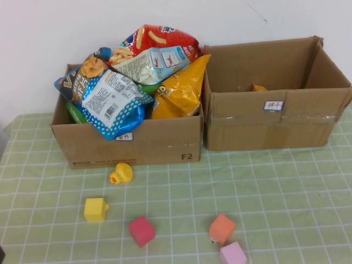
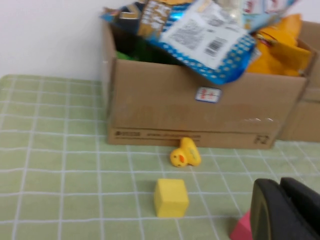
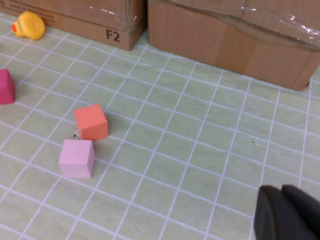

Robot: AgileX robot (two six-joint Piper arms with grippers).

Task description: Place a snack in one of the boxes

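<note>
High over the green checked worktop (image 1: 286, 198), short of the printed box (image 1: 132, 144) that serves as landmark, both hands wait closed and empty. Each left hand (image 2: 287, 212) and right hand (image 3: 290, 215) shows only in its own wrist view, dark fingers pressed together. The left hand hangs in front of the printed box's front wall, with a yellow cube (image 2: 171, 197) and a rubber duck (image 2: 185, 152) lying between them; the right hand hovers further toward the plain side, near an orange cube (image 3: 91, 121) and a pink cube (image 3: 77, 158).

Nothing is gripped yet, so the step in hand is judged to be the reach for a snack. Doing it well means lifting clear of the front wall, opening wide, and pinching a top bag by a crimped edge, not its puffed middle.

Heaped in the printed box are the snack bags: a blue dotted bag (image 1: 107, 99) overhanging the front, a yellow bag (image 1: 179, 91), a red one (image 1: 159, 47) on top.

Right beside the printed box, touching it, stands the plain brown box (image 1: 275, 129), taped along its front, small white label, nearly empty inside.
</note>
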